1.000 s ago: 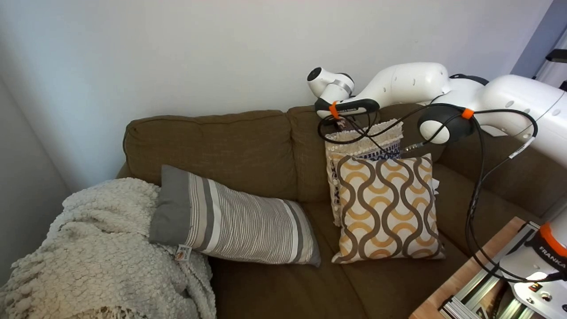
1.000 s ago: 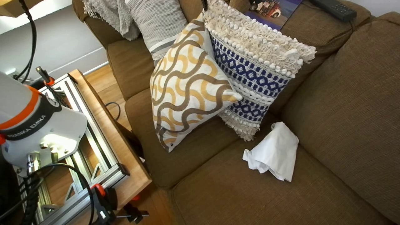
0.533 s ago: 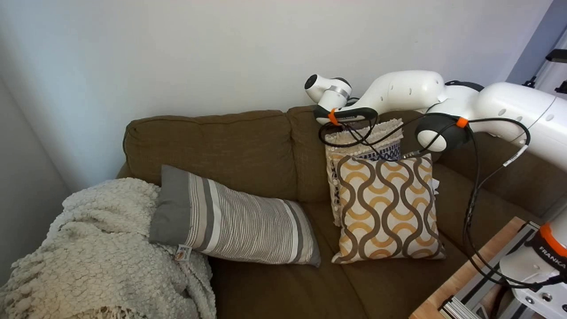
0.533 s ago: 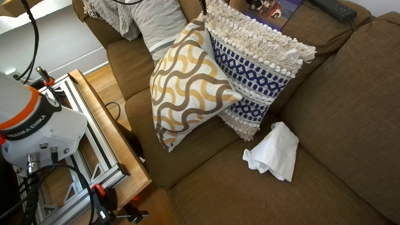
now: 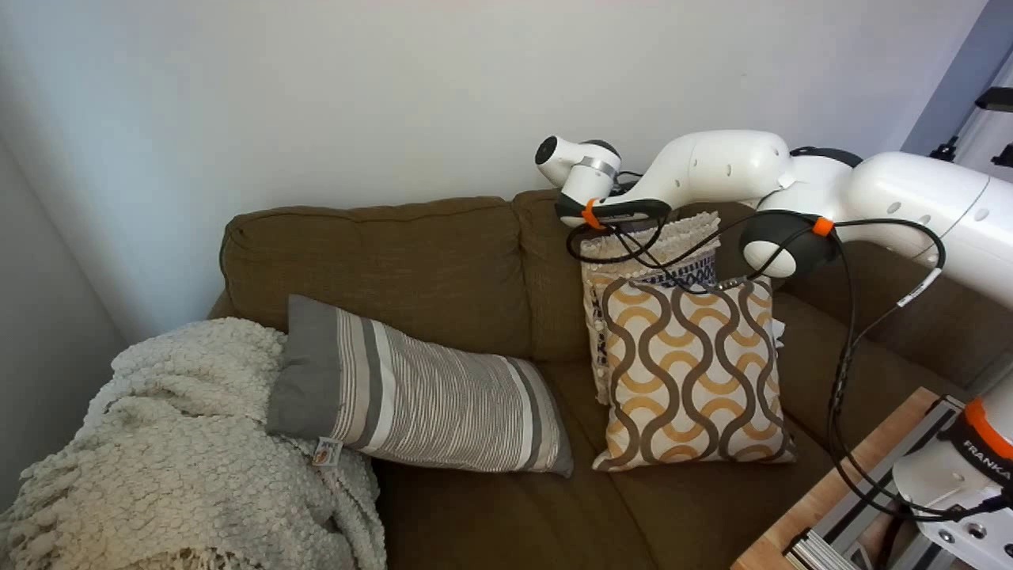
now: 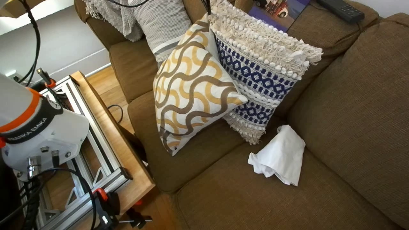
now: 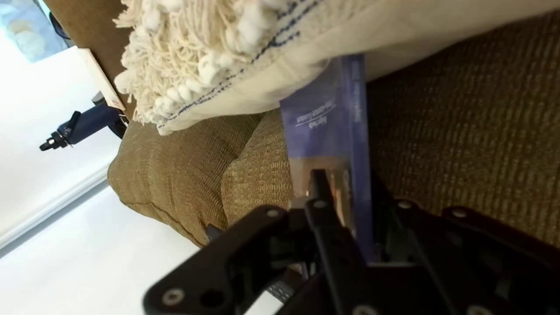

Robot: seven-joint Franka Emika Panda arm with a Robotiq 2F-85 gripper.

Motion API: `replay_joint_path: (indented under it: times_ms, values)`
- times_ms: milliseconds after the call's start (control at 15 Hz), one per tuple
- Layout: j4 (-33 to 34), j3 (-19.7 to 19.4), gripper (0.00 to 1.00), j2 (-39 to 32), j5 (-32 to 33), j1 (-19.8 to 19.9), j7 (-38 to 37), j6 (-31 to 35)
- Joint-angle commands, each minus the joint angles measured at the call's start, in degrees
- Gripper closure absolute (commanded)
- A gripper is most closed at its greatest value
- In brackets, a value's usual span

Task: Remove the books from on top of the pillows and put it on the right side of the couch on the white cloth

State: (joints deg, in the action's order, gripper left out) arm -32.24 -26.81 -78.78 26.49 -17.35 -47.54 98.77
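Note:
A purple-blue book [image 6: 287,12] with a truck picture leans behind the fringed navy-patterned pillow [image 6: 255,72], up at the couch back. In the wrist view that book [image 7: 317,113] runs out from beneath the pillow's edge, down between the fingers of my gripper [image 7: 348,175]. One finger [image 7: 320,183] lies across the cover; the opposite tip is hidden behind the book. The jaws are brought fairly close together, but whether both sides press on it cannot be made out. The mustard lattice pillow [image 5: 688,372] leans in front. A white cloth [image 6: 281,156] lies on the couch [image 6: 223,198] seat.
A black remote-like device [image 6: 342,11] sits on the couch back near the book. Cables [image 5: 617,257] droop from the arm before the pillows. A grey striped bolster [image 5: 443,404] and a woolly throw [image 5: 174,451] lie further along. The arm's base stands on a wooden table [image 6: 134,179].
The arm's wrist has come down and a little to the left over the past second in an exterior view. The book has shifted very slightly; pillows and cloth stay put.

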Motion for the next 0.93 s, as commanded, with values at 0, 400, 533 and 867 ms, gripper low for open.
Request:
replay_joint_path:
  times_ms: [0, 400, 533, 867]
  values:
    - [2.3, -1.6, 1.0, -1.2, 1.7, -1.1, 0.7, -0.8]
    - [2.3, -3.3, 0.97, -0.2, 3.3, -4.5, 0.2, -0.5]
    - [2.7, -4.4, 0.97, 0.6, 4.0, -5.7, -0.8, -0.6]
    - [3.3, -8.2, 0.97, 5.2, 3.5, -6.2, -9.8, -3.3]
